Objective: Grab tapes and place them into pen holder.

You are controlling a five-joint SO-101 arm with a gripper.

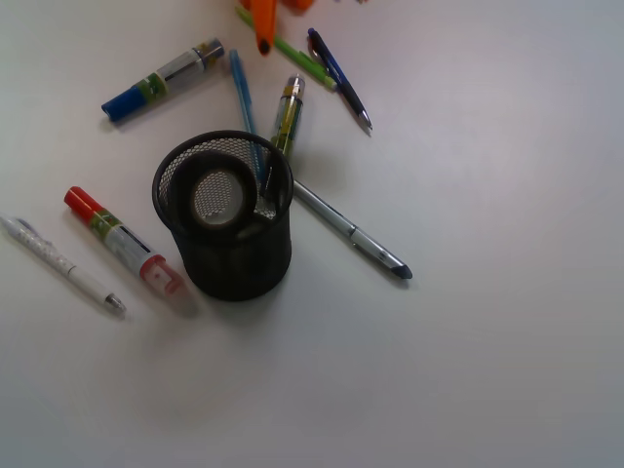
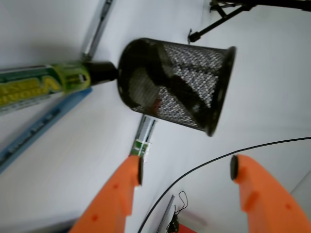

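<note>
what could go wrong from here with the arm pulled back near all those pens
The gripper is open and empty above the table, close to the pen holder. Swinging low could clip the holder's rim and tip it, spilling the tape roll visible inside. Its fingers could also knock the green pen and dark blue pen lying just under it in the front view. No tape shows on the table, so another grab might catch a pen instead.

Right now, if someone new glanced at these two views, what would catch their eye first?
Probably the black mesh pen holder near the table's middle, with a tape roll visible inside it. Around it lie scattered pens and markers, most vividly the red-capped marker to its left in the front view. In the wrist view, the orange hand stands open and empty, pointed at the holder.
</note>
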